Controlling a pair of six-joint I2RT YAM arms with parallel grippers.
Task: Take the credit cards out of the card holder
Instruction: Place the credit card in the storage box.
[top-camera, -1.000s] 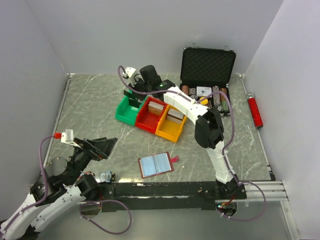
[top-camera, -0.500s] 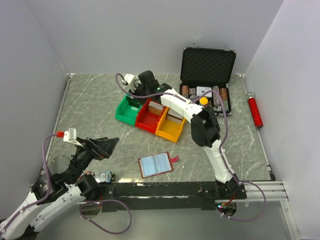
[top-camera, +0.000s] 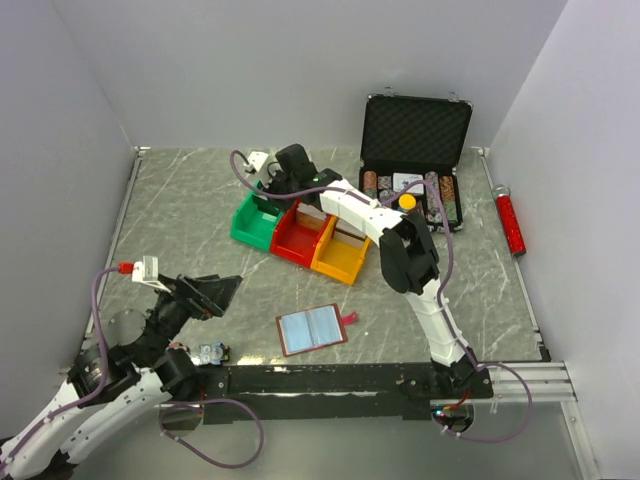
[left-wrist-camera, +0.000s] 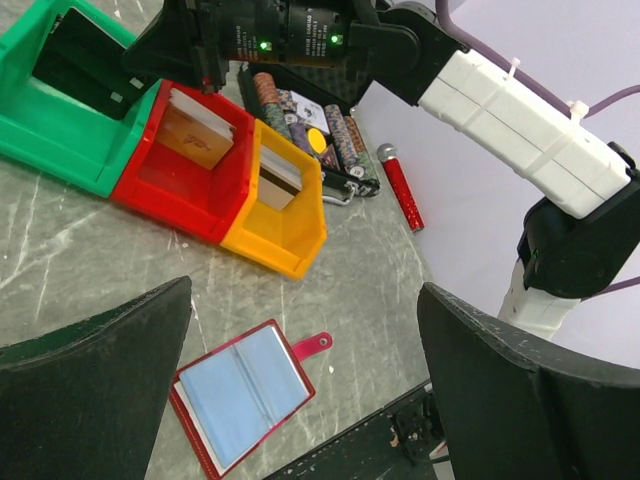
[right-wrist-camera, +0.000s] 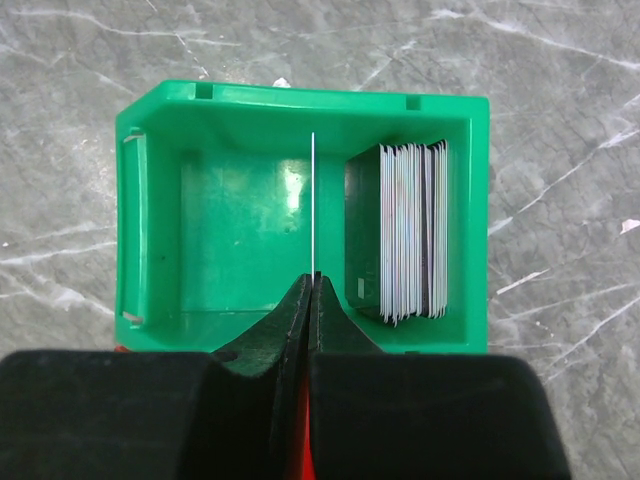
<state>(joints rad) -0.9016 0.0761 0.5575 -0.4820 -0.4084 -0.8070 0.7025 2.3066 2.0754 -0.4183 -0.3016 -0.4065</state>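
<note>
The card holder (top-camera: 311, 329) lies open and flat on the table near the front, a dark-red wallet with its strap tab (left-wrist-camera: 312, 346) pointing right. Pale blue sleeve pages (left-wrist-camera: 238, 392) fill both halves. My left gripper (left-wrist-camera: 305, 292) hangs open above and to the left of it, touching nothing. My right gripper (right-wrist-camera: 312, 280) is shut on one thin credit card (right-wrist-camera: 313, 200), seen edge-on, over the green bin (right-wrist-camera: 300, 100). A stack of cards (right-wrist-camera: 410, 232) stands on edge at the right side of that bin.
A red bin (top-camera: 300, 240) and a yellow bin (top-camera: 340, 258) sit in a row with the green bin (top-camera: 250, 225), each holding a deck. An open black chip case (top-camera: 415, 130) stands at the back right. A red cylinder (top-camera: 510, 220) lies by the right wall.
My right gripper has shifted slightly over the green bin with the card in it. The left arm has barely moved and stays open. The wallet has not moved.
</note>
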